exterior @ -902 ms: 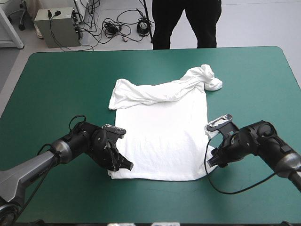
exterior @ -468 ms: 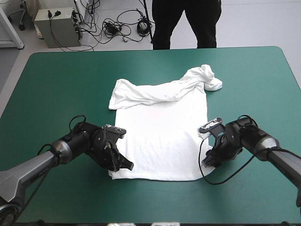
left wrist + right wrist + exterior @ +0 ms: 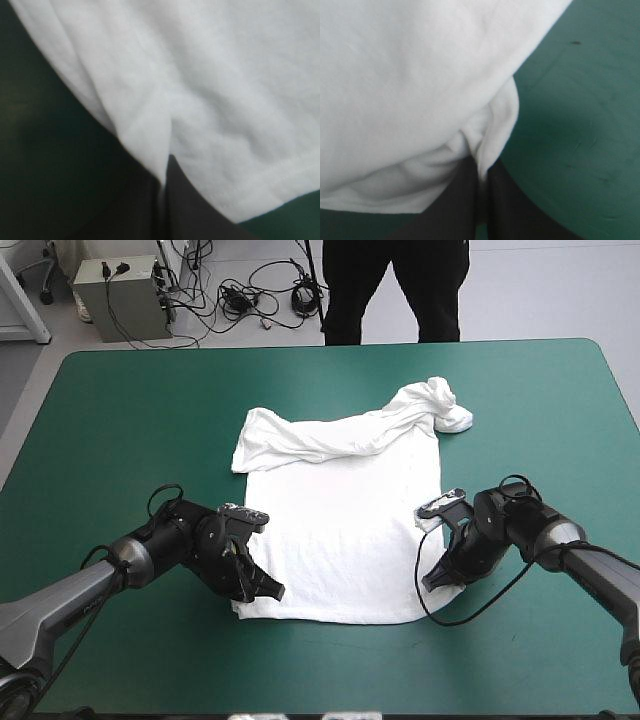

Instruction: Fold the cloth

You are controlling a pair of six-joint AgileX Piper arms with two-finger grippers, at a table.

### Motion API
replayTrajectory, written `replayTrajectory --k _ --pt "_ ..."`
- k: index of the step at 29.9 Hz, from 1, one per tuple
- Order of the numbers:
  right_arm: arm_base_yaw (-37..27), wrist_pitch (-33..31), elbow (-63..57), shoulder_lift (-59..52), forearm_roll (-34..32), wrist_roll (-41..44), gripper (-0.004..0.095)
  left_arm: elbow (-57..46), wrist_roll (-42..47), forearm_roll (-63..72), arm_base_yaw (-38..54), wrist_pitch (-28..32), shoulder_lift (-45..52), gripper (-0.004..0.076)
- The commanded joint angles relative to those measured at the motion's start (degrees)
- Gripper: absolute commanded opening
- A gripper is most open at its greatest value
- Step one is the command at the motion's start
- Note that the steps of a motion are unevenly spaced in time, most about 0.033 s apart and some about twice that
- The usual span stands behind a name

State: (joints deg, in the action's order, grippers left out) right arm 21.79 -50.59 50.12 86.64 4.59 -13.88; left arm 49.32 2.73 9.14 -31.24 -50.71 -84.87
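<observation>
- At the middle of the desk point(image 3: 120, 420) lies the T-shirt point(image 3: 340, 520), its body spread flat and its sleeves bunched toward 12 and 1 o'clock.
- The left gripper point(image 3: 262, 590), at the hem corner at 7 o'clock, is pinched closed on it.
- The right gripper point(image 3: 432, 580), at 4 o'clock on the side edge, is likewise clamped on it.
- Both near corners are held, probably so the hem can be carried toward 12 o'clock for the fold.
</observation>
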Motion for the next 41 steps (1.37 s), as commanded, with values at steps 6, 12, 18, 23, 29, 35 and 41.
replayTrajectory --k 6,12,18,23,29,35,41 --pt "0.1 -8.5 5.5 -5.8 1.2 4.2 -0.0017 5.9 -0.8 -3.5 -0.3 -4.6 6.9 -0.0009" --pt "0.1 -13.6 18.0 -15.7 0.9 6.3 -0.0017 16.7 -2.2 -3.3 -0.3 -10.5 14.8 -0.0009" --pt "0.1 -14.1 35.1 -21.8 0.5 7.0 -0.0017 31.9 -2.7 -3.3 -0.3 -14.6 20.0 -0.0009" --pt "0.1 -13.4 50.6 -22.2 -0.8 8.3 -0.0017 47.0 -2.7 -3.3 -0.3 -15.9 20.4 -0.0009" --pt "0.1 -9.7 66.3 -22.1 -2.7 8.3 -0.0017 63.1 -5.4 -3.2 -0.3 -13.5 20.4 -0.0009" --pt "0.1 -6.6 75.4 -22.1 -1.1 8.2 -0.0017 73.7 -8.8 1.5 -0.3 -11.2 20.4 -0.0009" --pt "0.1 -4.3 81.3 -22.1 2.0 6.6 -0.0017 80.0 -12.1 9.1 -0.3 -9.3 20.4 -0.0009"
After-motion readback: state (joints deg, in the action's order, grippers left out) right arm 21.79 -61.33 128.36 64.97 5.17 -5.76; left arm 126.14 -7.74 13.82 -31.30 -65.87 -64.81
